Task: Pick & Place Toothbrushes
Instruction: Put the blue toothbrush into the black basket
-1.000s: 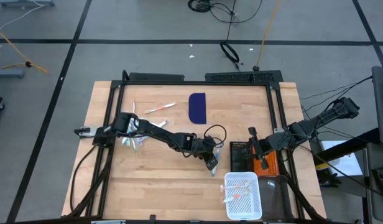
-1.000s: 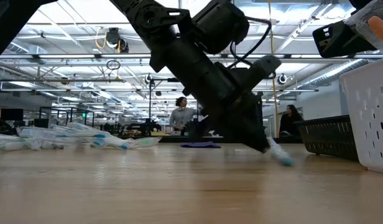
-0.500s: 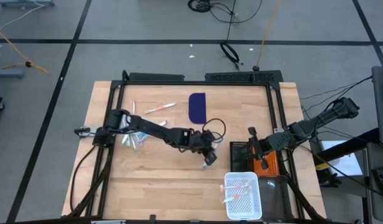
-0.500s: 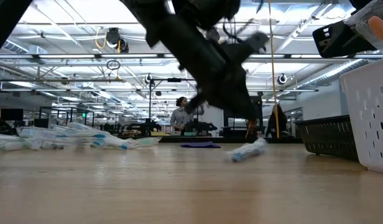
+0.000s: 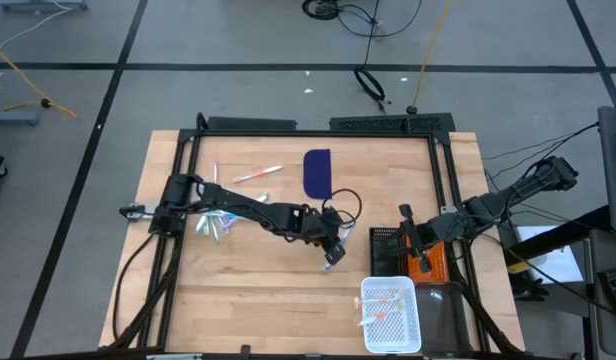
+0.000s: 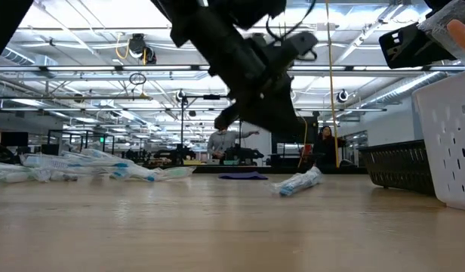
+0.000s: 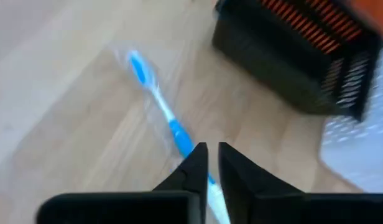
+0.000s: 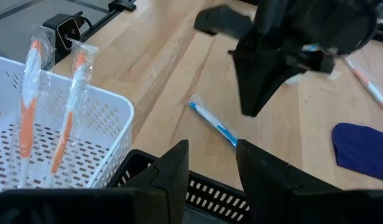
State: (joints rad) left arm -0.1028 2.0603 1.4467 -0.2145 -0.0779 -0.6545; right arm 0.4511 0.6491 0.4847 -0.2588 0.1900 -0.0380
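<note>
High view: the left gripper [image 5: 331, 250] has lifted off the blue toothbrush [image 5: 333, 257], which now lies released on the table at 10 o'clock of the white basket [image 5: 391, 315], so it is dropped short.

Low view: the toothbrush [image 6: 297, 183] rests flat, untouched.

Left wrist view: the fingers [image 7: 193, 163] stand slightly parted, empty.

Right wrist view: the right gripper [image 8: 210, 168] waits half open, empty, above the black crate [image 8: 198, 193].

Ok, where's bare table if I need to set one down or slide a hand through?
The near-left wood, in front of the left arm and left of the white basket, is bare. So is the wood to the right of the dark blue rectangle. It is crowded at the toothbrush pile and around the left gripper, over a loose blue toothbrush.
</note>
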